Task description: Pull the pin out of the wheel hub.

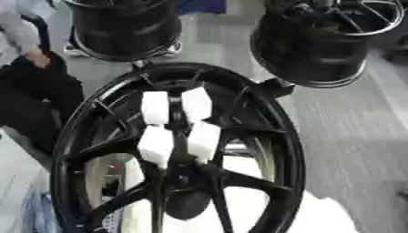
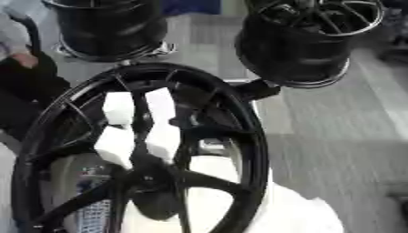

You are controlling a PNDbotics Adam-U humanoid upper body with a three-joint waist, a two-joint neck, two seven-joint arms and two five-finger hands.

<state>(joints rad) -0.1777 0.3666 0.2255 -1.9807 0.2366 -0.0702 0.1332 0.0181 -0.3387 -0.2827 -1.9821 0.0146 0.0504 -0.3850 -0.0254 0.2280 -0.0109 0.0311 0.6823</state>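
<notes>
A large black spoked wheel hub (image 1: pixel 280 136) lies flat, face up, and fills the near middle of both eye views. On its upper spokes sit several white blocks (image 1: pixel 156 107), in two pairs one behind the other. A dark rounded shape (image 1: pixel 187 202) sits at the centre where the spokes meet. I cannot make out a pin. A small black fitting (image 1: pixel 276 86) touches the rim at its upper right. Neither of my hands shows in either view.
Two more black wheels stand behind: one at the back left (image 1: pixel 124 27), one at the back right (image 1: pixel 318 41). Grey floor (image 1: pixel 350 136) stretches to the right of the hub. A white surface (image 1: pixel 318 218) lies under the hub at the lower right.
</notes>
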